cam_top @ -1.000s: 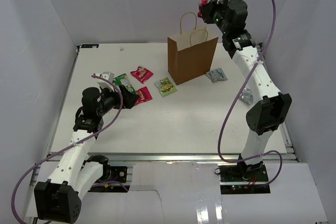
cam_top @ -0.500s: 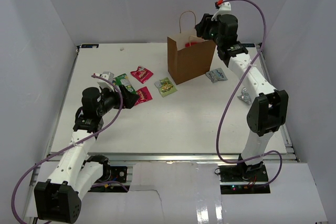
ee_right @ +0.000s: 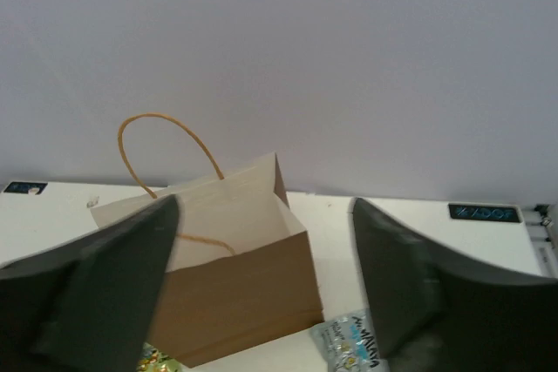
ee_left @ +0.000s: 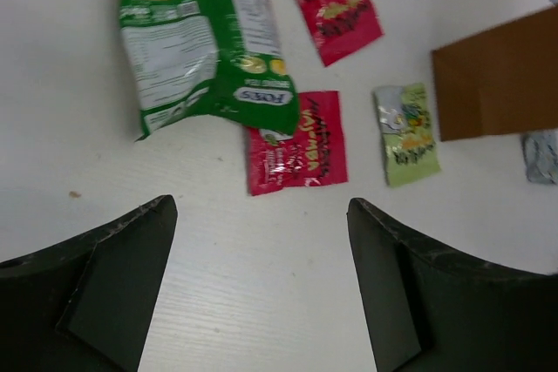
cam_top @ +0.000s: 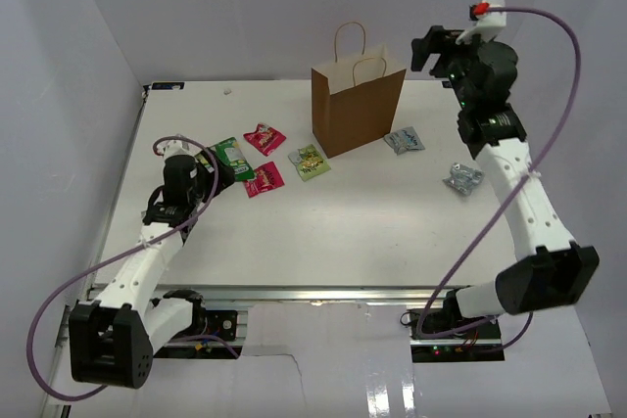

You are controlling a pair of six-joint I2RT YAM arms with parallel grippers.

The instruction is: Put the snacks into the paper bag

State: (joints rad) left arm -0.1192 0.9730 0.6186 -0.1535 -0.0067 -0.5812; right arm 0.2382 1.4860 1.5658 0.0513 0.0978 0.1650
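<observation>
The right gripper (cam_top: 431, 49) has swung off the paper bag (cam_top: 358, 110) toward three o'clock, jaws apart and empty. The left gripper (cam_top: 220, 171), also wide and empty, nears the snacks (cam_top: 264, 178); six are visible outside the bag.

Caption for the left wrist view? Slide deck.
Left gripper open above the table, red packet just ahead; green packet beyond, paper bag to the right.

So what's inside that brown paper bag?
Only the paper bag's pale inner walls show from above. Its front wall hides the bottom, so whatever lies down there cannot be seen.
</observation>
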